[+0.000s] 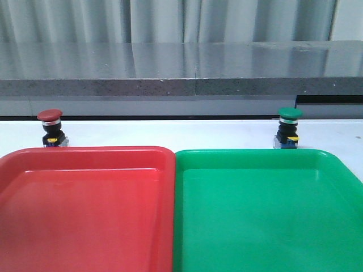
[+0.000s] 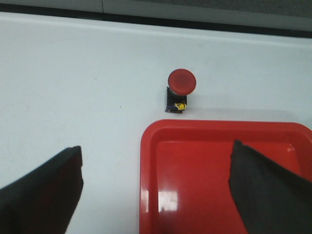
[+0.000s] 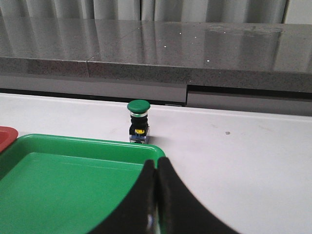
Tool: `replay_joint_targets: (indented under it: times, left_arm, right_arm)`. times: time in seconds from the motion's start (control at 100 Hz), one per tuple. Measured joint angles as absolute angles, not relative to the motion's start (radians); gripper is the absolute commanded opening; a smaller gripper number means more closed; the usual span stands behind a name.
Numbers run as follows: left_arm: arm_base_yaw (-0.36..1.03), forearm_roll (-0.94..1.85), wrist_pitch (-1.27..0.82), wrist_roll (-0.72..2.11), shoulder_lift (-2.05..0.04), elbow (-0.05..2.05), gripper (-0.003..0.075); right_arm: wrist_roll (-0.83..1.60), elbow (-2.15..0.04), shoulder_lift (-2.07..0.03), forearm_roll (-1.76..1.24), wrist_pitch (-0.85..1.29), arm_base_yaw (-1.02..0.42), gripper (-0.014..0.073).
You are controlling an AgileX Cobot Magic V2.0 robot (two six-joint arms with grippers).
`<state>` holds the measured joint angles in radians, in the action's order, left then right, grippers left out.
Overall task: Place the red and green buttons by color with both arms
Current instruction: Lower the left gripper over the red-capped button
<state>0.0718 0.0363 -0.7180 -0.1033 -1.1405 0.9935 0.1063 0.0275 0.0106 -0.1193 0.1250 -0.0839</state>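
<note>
The red button (image 1: 50, 128) stands upright on the white table behind the red tray (image 1: 85, 209); it also shows in the left wrist view (image 2: 181, 87), beyond the tray's far corner (image 2: 161, 134). The green button (image 1: 288, 127) stands upright behind the green tray (image 1: 266, 209), also in the right wrist view (image 3: 138, 122). My left gripper (image 2: 156, 168) is open and empty, its jaws wide apart over the red tray's edge, short of the red button. My right gripper (image 3: 156, 168) is shut and empty, over the green tray's corner (image 3: 146, 148). Neither arm shows in the front view.
The two trays sit side by side at the front of the table, touching. A grey stone ledge (image 1: 181, 73) runs along the back behind both buttons. White table surface (image 3: 243, 156) lies beside the green tray.
</note>
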Motion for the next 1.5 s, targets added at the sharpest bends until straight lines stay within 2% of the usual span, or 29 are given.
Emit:
replay_joint_targets:
  times: [0.42,0.7,1.2,1.5]
  left_arm:
    - [0.133,0.000,-0.663,-0.088,-1.528,1.236,0.0566]
    - [0.133,0.000,-0.657,-0.088,-1.701,1.336,0.0566]
    - [0.133,0.000,-0.630,-0.087,-1.840,1.352,0.0566]
    - [0.159,0.000,-0.603,-0.087,-1.851,1.352,0.0566]
  right_arm:
    - [0.106,0.028,0.011,-0.119,0.125,-0.084,-0.0110]
    - [0.106,0.028,0.011,-0.119,0.125,-0.084,-0.0110]
    - [0.106,0.028,0.011,-0.119,0.125,-0.084,-0.0110]
    - [0.106,0.028,0.011,-0.119,0.125,-0.084,-0.0110]
